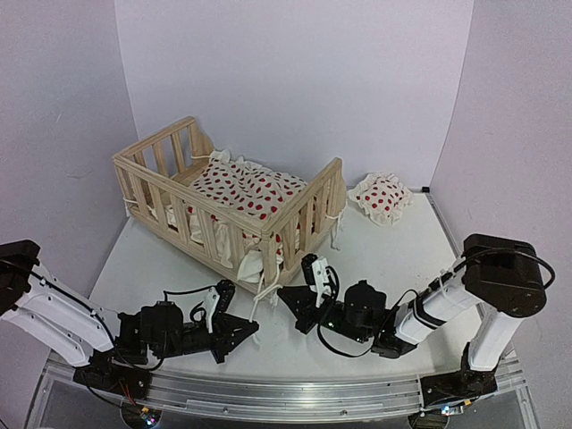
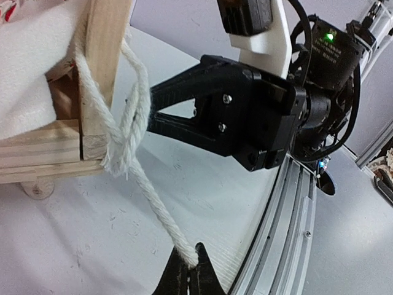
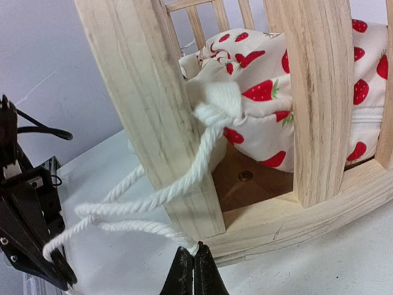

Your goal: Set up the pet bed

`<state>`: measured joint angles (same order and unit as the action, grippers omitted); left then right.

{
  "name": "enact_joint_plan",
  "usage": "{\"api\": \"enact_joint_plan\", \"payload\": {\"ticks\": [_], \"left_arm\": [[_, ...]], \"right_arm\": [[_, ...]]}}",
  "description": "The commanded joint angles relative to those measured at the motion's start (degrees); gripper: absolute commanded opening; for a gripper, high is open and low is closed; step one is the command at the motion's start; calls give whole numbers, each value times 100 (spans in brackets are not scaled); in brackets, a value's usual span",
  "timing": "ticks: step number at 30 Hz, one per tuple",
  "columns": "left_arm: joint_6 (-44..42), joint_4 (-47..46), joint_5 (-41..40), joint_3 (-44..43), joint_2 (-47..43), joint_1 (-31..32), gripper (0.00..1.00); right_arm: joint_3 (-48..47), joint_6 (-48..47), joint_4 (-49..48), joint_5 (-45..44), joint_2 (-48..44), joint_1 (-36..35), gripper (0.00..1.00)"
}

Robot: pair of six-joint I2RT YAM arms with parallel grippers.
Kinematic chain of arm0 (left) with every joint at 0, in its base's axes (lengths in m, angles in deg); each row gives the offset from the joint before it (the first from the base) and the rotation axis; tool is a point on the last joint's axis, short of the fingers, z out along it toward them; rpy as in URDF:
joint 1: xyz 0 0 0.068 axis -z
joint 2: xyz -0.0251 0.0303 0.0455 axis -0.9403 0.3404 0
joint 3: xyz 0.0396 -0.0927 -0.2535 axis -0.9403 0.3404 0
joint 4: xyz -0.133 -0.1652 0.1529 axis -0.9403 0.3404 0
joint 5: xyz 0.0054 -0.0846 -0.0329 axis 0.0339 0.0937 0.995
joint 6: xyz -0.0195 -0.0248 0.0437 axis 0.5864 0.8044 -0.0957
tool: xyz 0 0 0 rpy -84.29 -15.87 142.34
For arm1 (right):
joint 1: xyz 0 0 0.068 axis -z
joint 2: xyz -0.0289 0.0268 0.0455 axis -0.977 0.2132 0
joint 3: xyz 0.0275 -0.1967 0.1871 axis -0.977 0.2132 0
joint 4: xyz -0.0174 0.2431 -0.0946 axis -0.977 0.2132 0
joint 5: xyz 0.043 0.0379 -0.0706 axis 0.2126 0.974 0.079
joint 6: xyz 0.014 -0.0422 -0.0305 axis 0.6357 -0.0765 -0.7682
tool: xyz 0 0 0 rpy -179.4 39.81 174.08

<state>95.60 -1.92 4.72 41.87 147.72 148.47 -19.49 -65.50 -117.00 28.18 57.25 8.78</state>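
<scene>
The pet bed (image 1: 305, 197) stands at the table's left middle, a pine frame with slatted rails. The strawberry-dotted white cushion (image 1: 248, 189) lies inside it. White tie strings (image 3: 142, 200) hang knotted around the near corner post (image 3: 153, 104). My left gripper (image 2: 190, 265) is shut on the end of one tie string (image 2: 150, 200), which runs taut up to the post (image 2: 104, 55). My right gripper (image 3: 195, 251) is shut on another string end at the foot of the same post. In the top view both grippers, left (image 1: 251, 328) and right (image 1: 283, 294), meet just in front of that corner.
A small dotted pillow (image 1: 383, 197) lies on the table right of the bed. The metal rail (image 1: 295, 393) runs along the near edge, right behind both arms. White walls close in the back and sides.
</scene>
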Motion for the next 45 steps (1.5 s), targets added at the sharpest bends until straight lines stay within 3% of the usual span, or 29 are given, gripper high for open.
{"api": "enact_joint_plan", "payload": {"ticks": [1, 6, 8, 13, 19, 23, 27, 31, 40, 45], "left_arm": [[81, 6, 210, -348, 141, 72, 0], [91, 310, -9, -381, 92, 73, 4], [75, 902, -137, -585, 62, 71, 12], [191, 1382, -250, -470, -486, 73, 37], [198, 2859, -479, -809, -1502, 71, 51], [306, 3656, -907, -1271, -1720, 39, 52], [-126, 4181, -703, -2002, -1436, -372, 40], [-763, 3978, -407, -2182, -1224, -714, 33], [-2012, 3369, 315, -2028, -1179, -1043, 33], [-2464, 3267, 327, -2086, -878, -1047, 39]], "right_arm": [[-204, 197, 306, 599, -173, 208, 0], [-405, 183, 409, 1091, -128, 367, 0], [-451, 126, 411, 1100, -117, 382, 0], [-599, 130, 592, 1336, -179, 477, 0], [-654, -6, 724, 1415, -208, 508, 0], [-740, -166, 720, 1524, -245, 527, 0], [-767, -324, 704, 1765, -363, 527, 0], [-816, -512, 689, 1976, -414, 527, 0], [-864, -472, 699, 2197, -654, 523, 0], [-872, -577, 710, 2060, -588, 527, 0]]}}
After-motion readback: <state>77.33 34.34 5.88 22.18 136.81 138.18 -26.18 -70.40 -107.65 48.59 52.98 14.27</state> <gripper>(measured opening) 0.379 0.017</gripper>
